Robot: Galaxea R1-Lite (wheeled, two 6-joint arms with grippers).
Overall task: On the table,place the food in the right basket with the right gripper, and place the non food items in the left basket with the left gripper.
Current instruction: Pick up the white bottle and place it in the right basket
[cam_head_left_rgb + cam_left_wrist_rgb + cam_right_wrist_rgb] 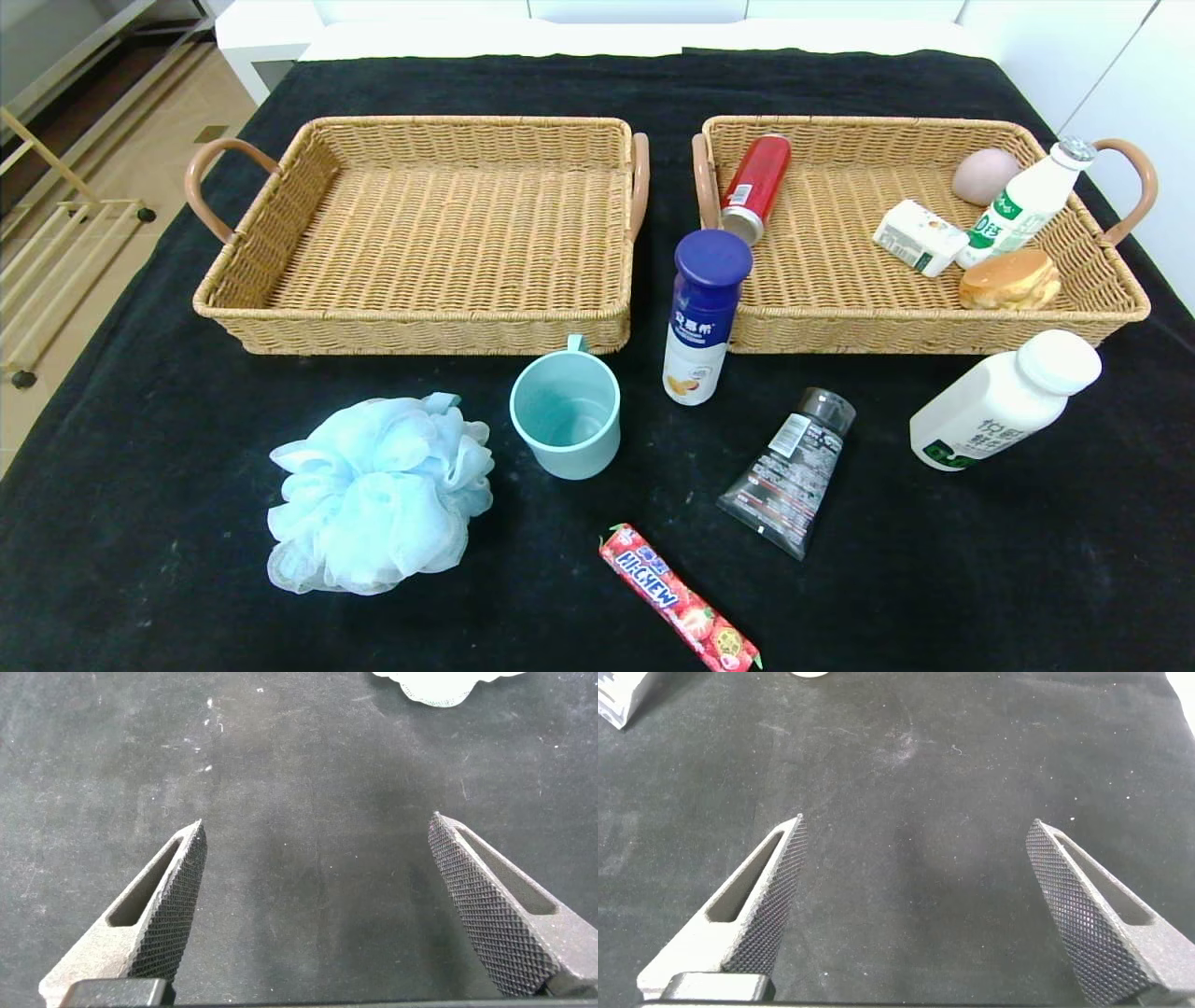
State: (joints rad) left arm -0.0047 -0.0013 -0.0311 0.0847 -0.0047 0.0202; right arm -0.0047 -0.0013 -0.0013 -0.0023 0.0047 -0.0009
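Observation:
On the black table [140, 523], in front of the baskets, stand a white bottle with a blue cap [702, 317] and a teal mug [567, 411]. A pale-blue bath pouf [373, 495], a dark tube with a black cap [792, 471], a squat white bottle [1004, 399] and a red Hi-Chew stick [680, 602] lie nearby. The left basket [280, 322] holds nothing. The right basket [840, 327] holds several items. Neither arm shows in the head view. My left gripper [318, 831] is open over bare cloth, the pouf's edge [444, 683] beyond it. My right gripper [915, 826] is open over bare cloth.
In the right basket lie a red can [756, 187], a white carton [920, 236], a pink egg shape [985, 175], a white bottle with green print [1027, 201] and a bun [1010, 280]. A wooden rack [56, 261] stands on the floor at left.

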